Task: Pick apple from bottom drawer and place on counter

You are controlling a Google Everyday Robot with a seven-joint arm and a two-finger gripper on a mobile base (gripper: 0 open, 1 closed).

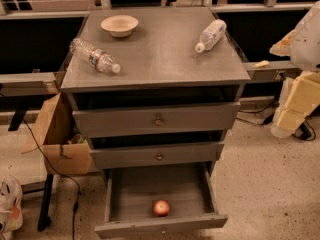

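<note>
The apple (pixel 161 207) lay at the front of the open bottom drawer (pixel 150 184), nearer and well left of your claw (pixel 284 45), which hung at the right edge beside the surface (pixel 160 54); the claw was fully open.

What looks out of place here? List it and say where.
Two clear plastic bottles lie on their sides on the grey wooden counter, one left, one right. A small red apple sits loose in the open grey bottom drawer. The gripper hangs at the picture's right edge.
</note>
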